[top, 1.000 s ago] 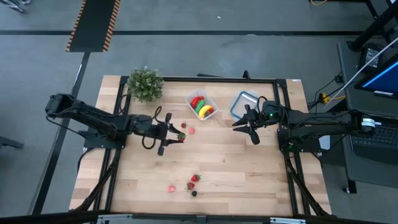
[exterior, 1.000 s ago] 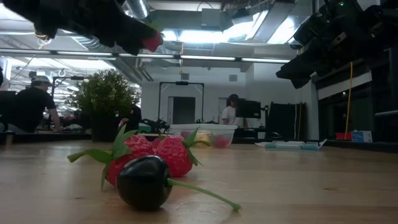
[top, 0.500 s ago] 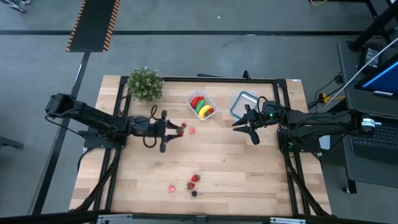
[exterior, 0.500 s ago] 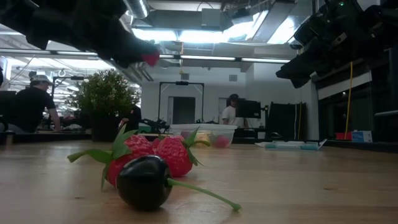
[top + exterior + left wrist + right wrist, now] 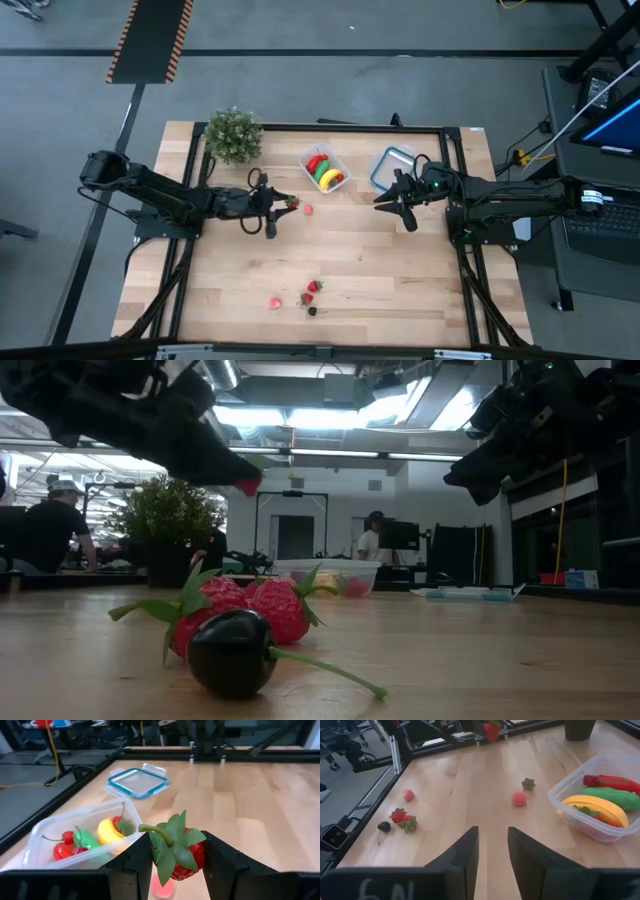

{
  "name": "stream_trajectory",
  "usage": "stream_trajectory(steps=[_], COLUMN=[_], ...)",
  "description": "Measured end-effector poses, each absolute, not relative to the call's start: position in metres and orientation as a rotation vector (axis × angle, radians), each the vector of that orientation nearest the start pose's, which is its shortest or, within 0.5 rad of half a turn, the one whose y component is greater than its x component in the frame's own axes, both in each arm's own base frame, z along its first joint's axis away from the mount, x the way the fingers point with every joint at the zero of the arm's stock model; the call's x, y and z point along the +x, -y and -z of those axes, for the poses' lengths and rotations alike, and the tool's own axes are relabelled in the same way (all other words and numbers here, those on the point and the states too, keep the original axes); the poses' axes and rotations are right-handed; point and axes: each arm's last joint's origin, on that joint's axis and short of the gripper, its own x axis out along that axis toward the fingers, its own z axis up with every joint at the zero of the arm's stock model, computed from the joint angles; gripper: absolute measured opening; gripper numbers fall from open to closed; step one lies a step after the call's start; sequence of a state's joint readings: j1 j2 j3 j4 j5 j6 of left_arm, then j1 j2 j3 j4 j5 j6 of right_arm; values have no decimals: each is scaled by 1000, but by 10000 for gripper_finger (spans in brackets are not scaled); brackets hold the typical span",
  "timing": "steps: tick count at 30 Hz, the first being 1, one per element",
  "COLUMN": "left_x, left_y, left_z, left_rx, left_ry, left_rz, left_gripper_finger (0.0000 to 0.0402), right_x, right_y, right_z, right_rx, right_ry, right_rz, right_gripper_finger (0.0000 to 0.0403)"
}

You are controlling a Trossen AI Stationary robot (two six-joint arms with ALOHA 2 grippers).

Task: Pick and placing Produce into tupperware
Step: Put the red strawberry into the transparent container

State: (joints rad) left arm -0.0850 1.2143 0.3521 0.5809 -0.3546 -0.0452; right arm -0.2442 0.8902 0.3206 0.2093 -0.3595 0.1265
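Right now the left gripper hangs above the tabletop, a little left of the tupperware, its jaws clenched on a strawberry. From the left wrist view the berry sits squeezed between the two dark fingers, green leafy cap turned outward, red body touching both sides. Under it on the wood lies a pink round fruit, apart from the jaws.

The tupperware rests on the far middle of the tabletop and already holds a yellow banana, a green oblong piece and a red pepper. Just right of it lies a clear lid with a blue rim.

The right gripper hovers over the tabletop near that blue-rimmed lid, on the right side. Its jaws stand partly apart with nothing between them; the right wrist view shows bare wood through the gap.

Toward the near edge a small cluster of produce remains: two strawberries touching each other, a dark cherry just in front of them, and a pink berry a little to their left. A bushy potted plant stands at the far left corner. In the room beyond, a person sits at the left.
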Motion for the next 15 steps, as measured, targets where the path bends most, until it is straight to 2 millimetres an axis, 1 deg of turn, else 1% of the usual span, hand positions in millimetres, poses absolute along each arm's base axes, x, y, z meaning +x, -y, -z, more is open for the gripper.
stream_trajectory(steps=[6, 15], left_x=[239, 268], left_y=[-10, -42], left_z=[-182, -191], left_rx=[33, 48], left_ry=[-315, -479], left_rz=[-312, -243], left_gripper_finger=[129, 129], right_x=[180, 188], right_y=[34, 36], right_z=[-190, -175], right_rx=[240, 235], right_ry=[-376, -459], right_rz=[-91, -91], right_gripper_finger=[106, 106])
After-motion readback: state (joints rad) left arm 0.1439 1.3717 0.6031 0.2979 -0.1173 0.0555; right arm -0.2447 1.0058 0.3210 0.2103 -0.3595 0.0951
